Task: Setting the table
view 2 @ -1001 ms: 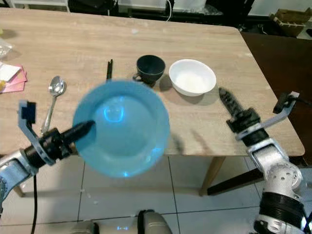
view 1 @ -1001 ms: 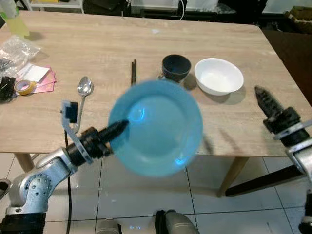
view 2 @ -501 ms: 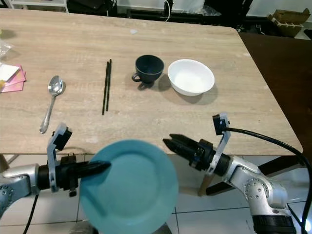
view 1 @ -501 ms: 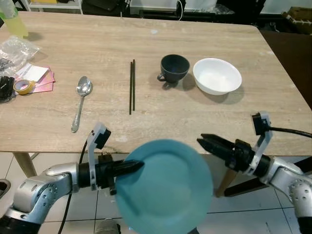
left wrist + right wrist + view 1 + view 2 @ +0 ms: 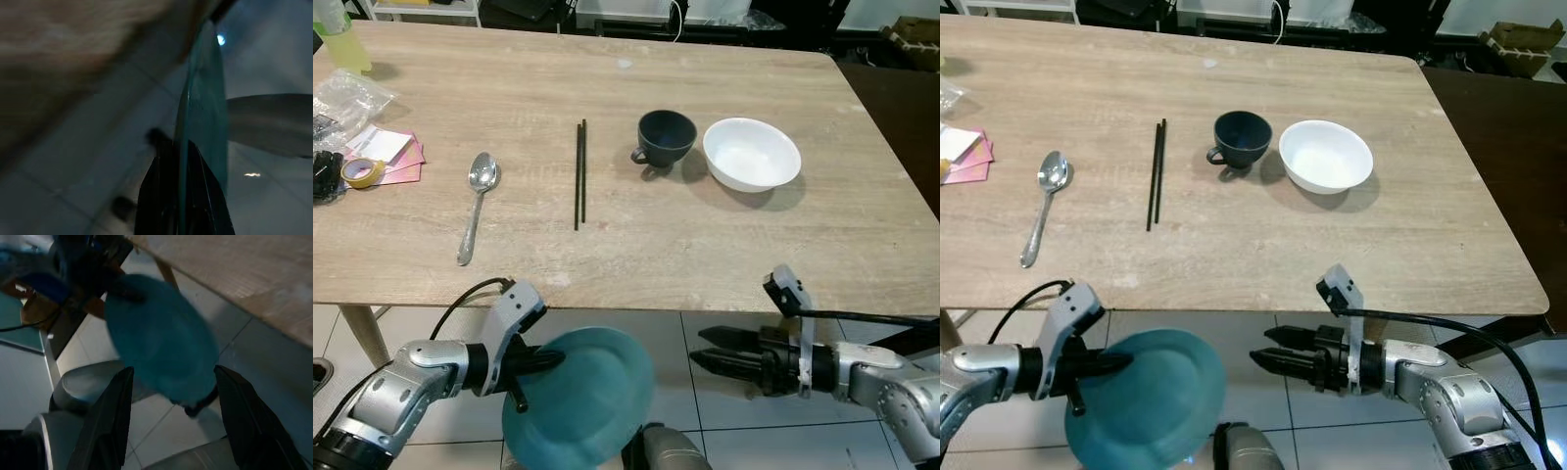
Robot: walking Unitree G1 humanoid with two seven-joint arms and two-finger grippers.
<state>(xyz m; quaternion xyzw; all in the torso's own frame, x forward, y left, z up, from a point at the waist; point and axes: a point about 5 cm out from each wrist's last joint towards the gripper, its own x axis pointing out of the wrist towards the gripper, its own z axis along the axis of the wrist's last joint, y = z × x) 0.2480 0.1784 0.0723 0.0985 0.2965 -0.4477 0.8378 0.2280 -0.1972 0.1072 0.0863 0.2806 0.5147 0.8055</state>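
The left gripper (image 5: 543, 360) is clamped on the rim of a blue plate (image 5: 582, 397), holding it by the edge below the near edge of the wooden table (image 5: 724, 255), over the tiled floor. The right gripper (image 5: 1273, 358) points toward the plate with its fingers parted and nothing between them (probably ready to steady or take it). On the table lie a spoon (image 5: 478, 201), black chopsticks (image 5: 579, 174), a dark cup (image 5: 665, 137) and a white bowl (image 5: 751, 155), with bare wood in front of them where I judge the plate belongs.

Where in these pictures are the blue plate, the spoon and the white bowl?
blue plate (image 5: 582, 401), left eye view, middle of its face.
spoon (image 5: 482, 176), left eye view, on its scoop.
white bowl (image 5: 751, 153), left eye view, inside of the bowl.
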